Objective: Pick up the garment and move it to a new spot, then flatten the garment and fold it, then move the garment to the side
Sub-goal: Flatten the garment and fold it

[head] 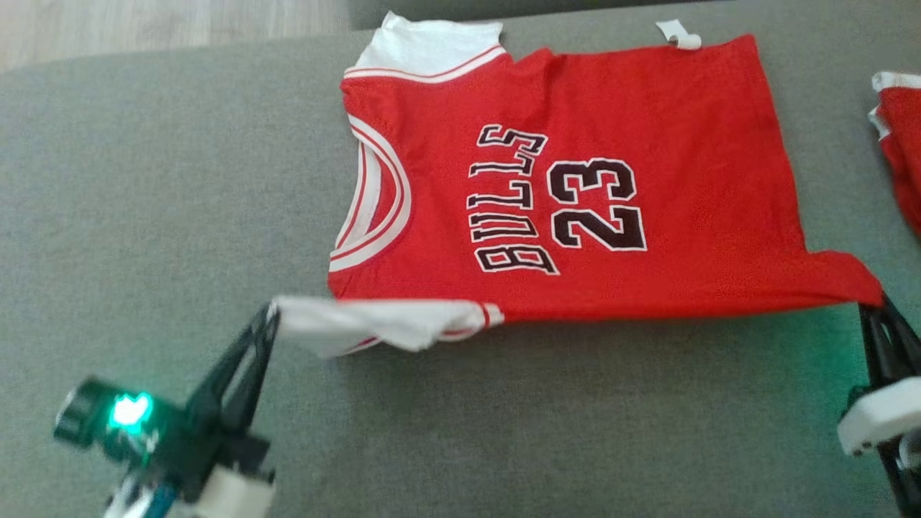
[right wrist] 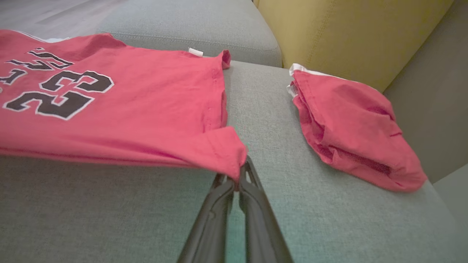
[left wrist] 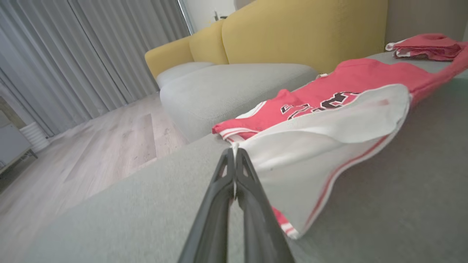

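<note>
The garment (head: 647, 180) is a red jersey with white sleeves and black "BULLS 23" lettering, spread on the grey sofa seat (head: 144, 216). My left gripper (head: 268, 316) is shut on the tip of its near white sleeve (head: 360, 324), which is pulled taut and slightly raised. In the left wrist view that left gripper (left wrist: 234, 150) pinches the white sleeve (left wrist: 329, 138). My right gripper (head: 874, 306) is shut on the jersey's near red hem corner; the right wrist view shows the right gripper (right wrist: 239, 180) clamping that corner of the garment (right wrist: 128, 102). The near edge hangs stretched between both grippers.
A second red garment (right wrist: 351, 128), folded, lies on the seat to the right, seen also at the head view's right edge as a red bundle (head: 899, 144). Yellow sofa backrests (left wrist: 292, 33) stand behind. Wooden floor (left wrist: 91, 153) and grey curtains (left wrist: 73, 47) lie beyond the seat's left end.
</note>
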